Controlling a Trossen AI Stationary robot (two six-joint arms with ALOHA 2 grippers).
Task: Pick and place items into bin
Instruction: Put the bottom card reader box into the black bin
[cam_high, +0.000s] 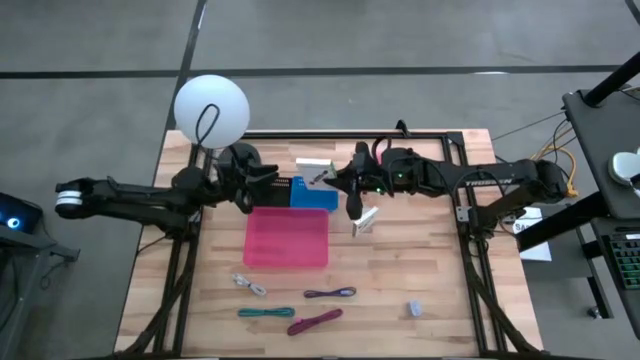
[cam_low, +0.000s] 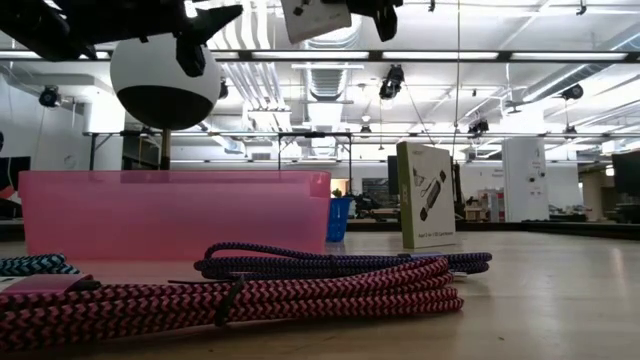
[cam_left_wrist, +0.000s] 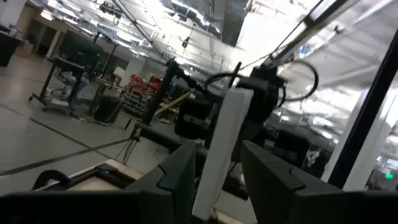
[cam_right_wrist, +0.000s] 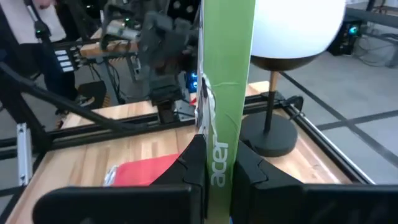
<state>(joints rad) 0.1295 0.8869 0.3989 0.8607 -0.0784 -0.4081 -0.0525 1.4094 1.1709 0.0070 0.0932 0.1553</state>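
A flat box with a white face and a green edge hangs in the air above the blue bin, high over the table in the low view. My right gripper is shut on it, reaching in from the table's right. My left gripper comes from the left, open, with its two fingers still short of the box's other end. The pink bin stands on the table just nearer than the blue one. My right gripper pinches the box across its thin green edge with the printed lettering, one finger on each broad face. The fingers come about level from the table's right. The box stands on edge, lifted clear, and reaches away toward the left arm. My left gripper has the box's white end beyond its fingertips; neither finger touches it.
A second box stands upright on the table right of the pink bin. Near the front edge lie a white cord, teal cord, purple cord, magenta cord and grey-blue lump. A globe lamp stands far left.
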